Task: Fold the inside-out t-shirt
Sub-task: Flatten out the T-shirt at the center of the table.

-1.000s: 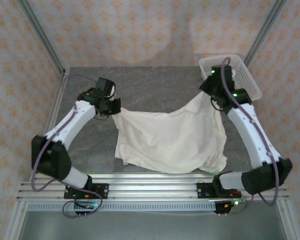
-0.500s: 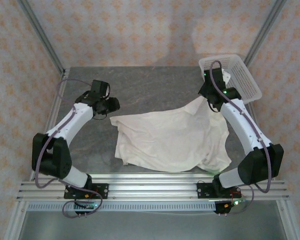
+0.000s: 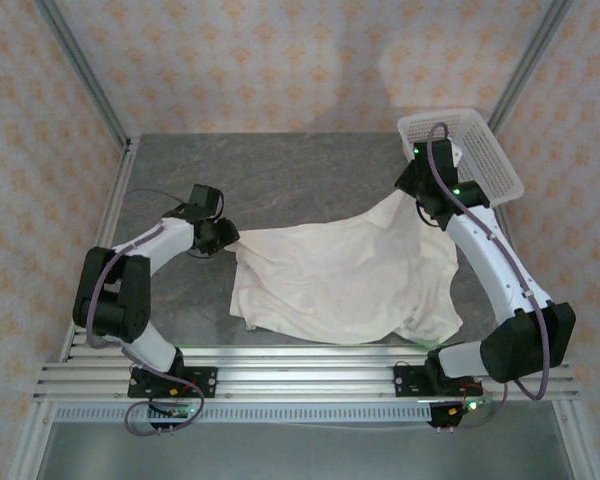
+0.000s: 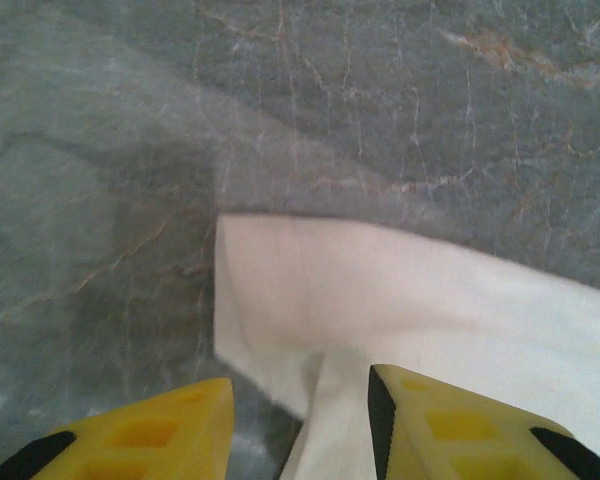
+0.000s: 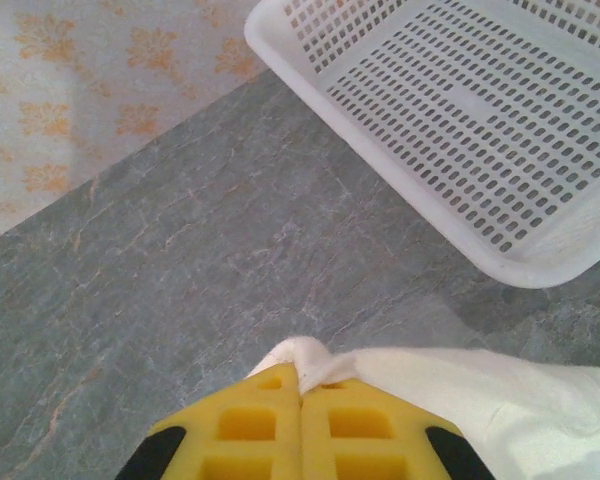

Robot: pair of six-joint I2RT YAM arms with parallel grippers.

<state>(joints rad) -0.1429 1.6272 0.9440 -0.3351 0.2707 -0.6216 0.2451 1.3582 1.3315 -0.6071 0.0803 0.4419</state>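
Left wrist view: left pincer [image 4: 300, 392] released over t-shirt [image 4: 430, 300] corner; right pincer [image 5: 300, 388] clenches its edge.

Bright, diffuse light; soft shadows on the table [image 3: 310, 170]; t-shirt [image 4: 460, 300] nearly overexposed, left wrist view soft.

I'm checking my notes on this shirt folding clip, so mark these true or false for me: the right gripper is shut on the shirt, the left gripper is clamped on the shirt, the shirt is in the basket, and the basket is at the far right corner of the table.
The right gripper is shut on the t-shirt: true. A pinch of white cloth sits at its closed fingertips.
The left gripper is clamped on the shirt: false. Its jaws stand apart over a corner of the shirt lying on the table.
The shirt is in the basket: false. It lies spread on the table, outside the basket.
The basket is at the table's far right corner: true.
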